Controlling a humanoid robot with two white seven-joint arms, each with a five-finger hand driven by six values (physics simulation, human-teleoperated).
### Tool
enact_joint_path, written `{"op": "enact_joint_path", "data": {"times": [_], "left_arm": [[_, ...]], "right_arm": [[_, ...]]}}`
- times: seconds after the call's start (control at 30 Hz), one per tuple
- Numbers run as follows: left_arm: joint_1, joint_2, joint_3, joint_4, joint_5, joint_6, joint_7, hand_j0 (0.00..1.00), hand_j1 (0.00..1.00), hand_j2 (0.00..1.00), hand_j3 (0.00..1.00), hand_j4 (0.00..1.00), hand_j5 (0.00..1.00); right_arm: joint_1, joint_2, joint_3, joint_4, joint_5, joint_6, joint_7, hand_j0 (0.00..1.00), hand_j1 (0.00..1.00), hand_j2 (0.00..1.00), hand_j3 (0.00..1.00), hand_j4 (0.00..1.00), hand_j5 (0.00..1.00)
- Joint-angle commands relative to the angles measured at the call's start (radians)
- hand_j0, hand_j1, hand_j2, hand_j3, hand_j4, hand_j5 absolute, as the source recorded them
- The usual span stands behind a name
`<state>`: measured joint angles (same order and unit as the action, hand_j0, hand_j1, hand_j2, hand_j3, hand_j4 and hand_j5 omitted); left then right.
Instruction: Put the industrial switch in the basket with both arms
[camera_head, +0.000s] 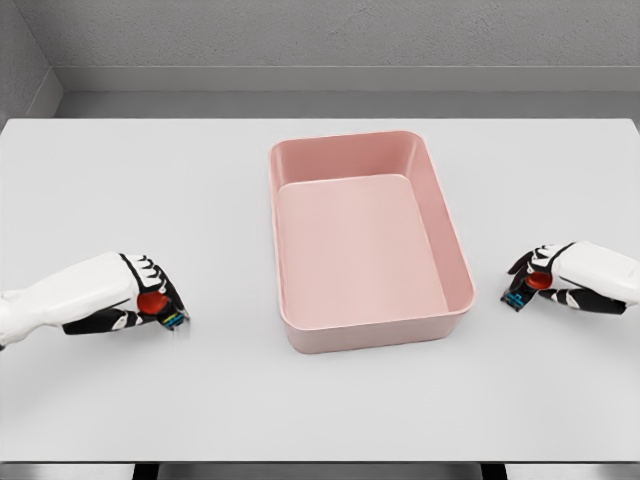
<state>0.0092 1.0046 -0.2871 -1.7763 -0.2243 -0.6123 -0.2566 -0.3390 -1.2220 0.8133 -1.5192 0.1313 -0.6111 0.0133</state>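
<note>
While in left hand (138, 288) and right hand (552, 268), red-capped, blue-edged switches (153, 303)

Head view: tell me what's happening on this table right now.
A two-armed humanoid robot works at a white table with a pink basket in the middle, which holds nothing. The left hand is closed on a small switch with a red button left of the basket. The right hand is closed on a similar red-buttoned switch to the right. Both hands sit low at the table surface, apart from the basket; nothing has gone in.
</note>
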Motion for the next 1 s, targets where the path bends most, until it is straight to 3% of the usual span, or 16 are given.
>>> {"op": "enact_joint_path", "data": {"times": [0.0,0.27,0.97], "left_arm": [[0.000,0.008,0.000,0.000,0.019,0.001,0.000,0.56,0.56,0.56,0.56,0.56,0.56],[-0.035,0.006,0.000,0.000,0.020,0.001,0.000,0.56,0.56,0.56,0.56,0.56,0.56],[-0.126,-0.009,-0.001,-0.009,0.039,0.001,0.000,0.55,0.55,0.55,0.55,0.55,0.55]], "right_arm": [[0.000,-0.001,-0.011,0.001,-0.005,0.000,0.000,0.50,0.50,0.50,0.50,0.50,0.50],[-0.009,-0.001,-0.014,0.001,-0.007,0.000,0.000,0.49,0.49,0.49,0.49,0.49,0.49],[-0.029,-0.007,-0.146,-0.009,-0.016,0.000,0.025,0.49,0.49,0.49,0.49,0.49,0.49]]}}
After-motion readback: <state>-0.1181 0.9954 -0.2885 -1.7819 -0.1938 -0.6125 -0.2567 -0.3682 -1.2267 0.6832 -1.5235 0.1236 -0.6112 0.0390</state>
